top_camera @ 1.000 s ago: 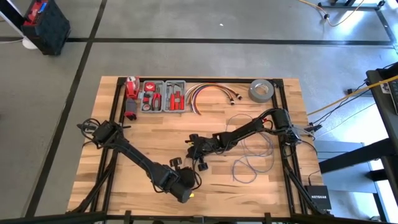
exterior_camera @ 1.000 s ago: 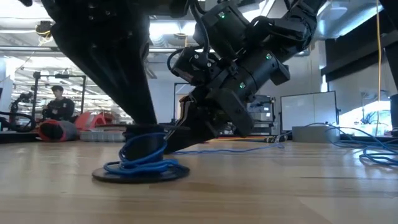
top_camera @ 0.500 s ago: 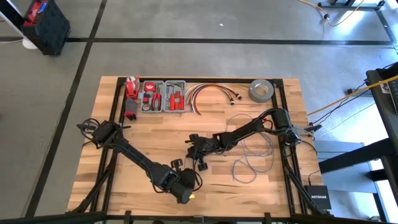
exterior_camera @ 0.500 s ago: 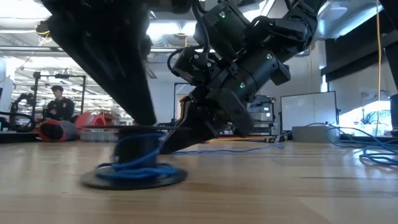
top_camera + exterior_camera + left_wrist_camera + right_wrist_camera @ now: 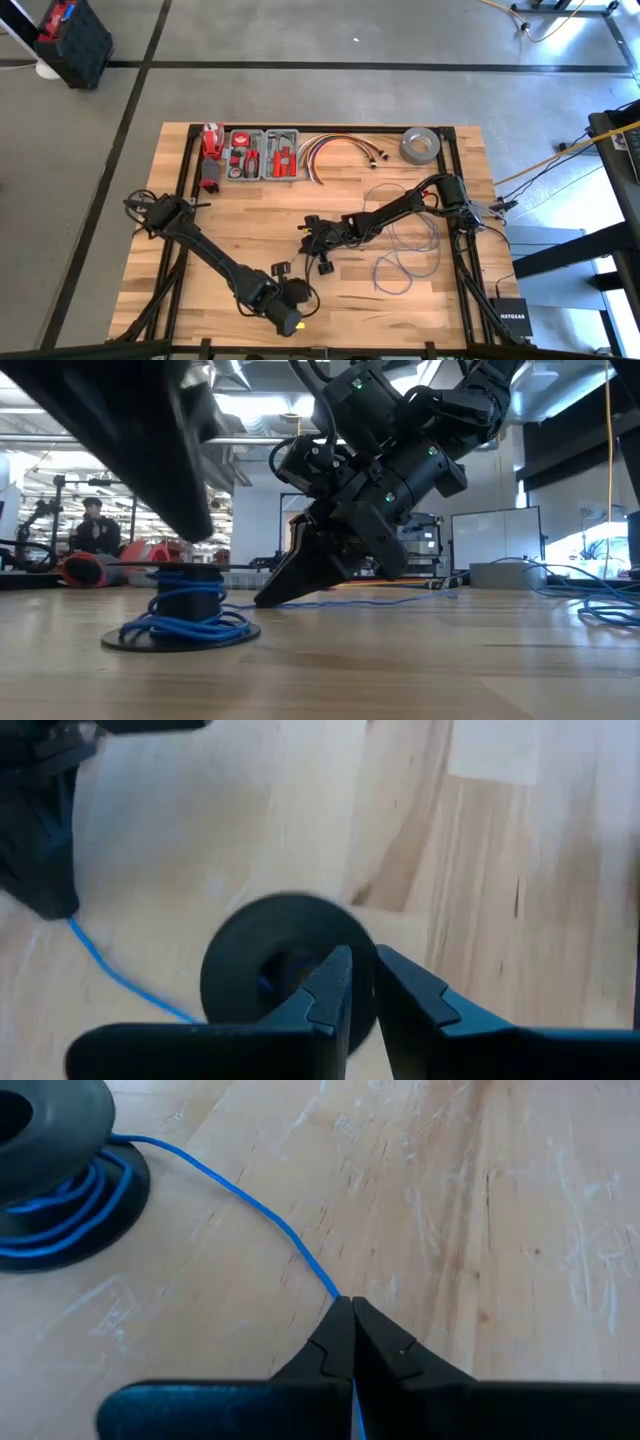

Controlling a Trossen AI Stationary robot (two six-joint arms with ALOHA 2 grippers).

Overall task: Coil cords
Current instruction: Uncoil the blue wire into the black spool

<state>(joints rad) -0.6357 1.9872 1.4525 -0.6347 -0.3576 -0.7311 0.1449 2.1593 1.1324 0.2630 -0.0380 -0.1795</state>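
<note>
Right hand (image 5: 350, 1305) clenched on blue wire (image 5: 255, 1210), centre frame; left hand (image 5: 355, 980) just above spool (image 5: 285, 965); tugging could tip spool, unwind coils.

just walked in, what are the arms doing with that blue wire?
They are winding the thin blue wire onto a small black round spool. The left pincer hovers just above the spool near the wooden table's front edge. The right pincer, at mid-table, is shut on the wire and feeds it. Several turns are already wound; loose loops lie to the right.
</note>
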